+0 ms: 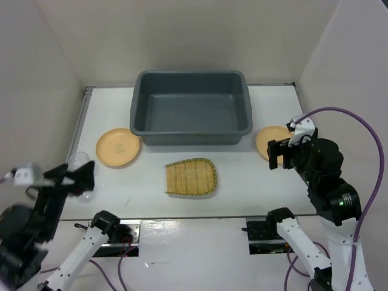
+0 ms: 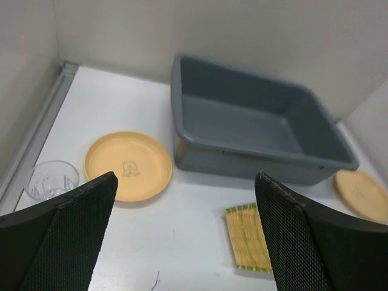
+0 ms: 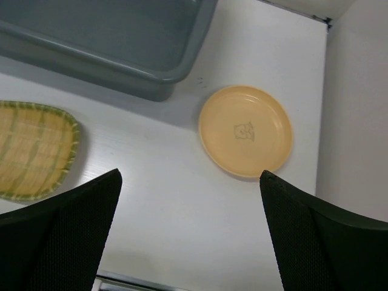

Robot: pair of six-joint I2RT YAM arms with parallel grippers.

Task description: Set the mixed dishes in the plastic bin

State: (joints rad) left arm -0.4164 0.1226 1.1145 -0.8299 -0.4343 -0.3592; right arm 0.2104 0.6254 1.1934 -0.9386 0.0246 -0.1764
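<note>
The dark grey plastic bin (image 1: 138,104) stands empty at the back middle of the table. One tan-orange plate (image 1: 117,147) lies left of it, the other (image 1: 265,138) right of it, partly behind my right gripper (image 1: 277,155). The yellow bamboo tray (image 1: 191,177) lies in front of the bin. The clear glass cup (image 1: 77,161) stands at the far left, just beyond my left gripper (image 1: 83,177). Both grippers are open, empty and held above the table. The left wrist view shows the cup (image 2: 51,180), left plate (image 2: 128,165) and tray (image 2: 248,236). The right wrist view shows the right plate (image 3: 245,130).
White walls close in the table at the back and both sides. A metal rail (image 1: 80,124) runs along the left edge. The right plate lies close to the right wall (image 3: 357,109). The bin (image 3: 109,36) and tray (image 3: 33,150) show left in the right wrist view.
</note>
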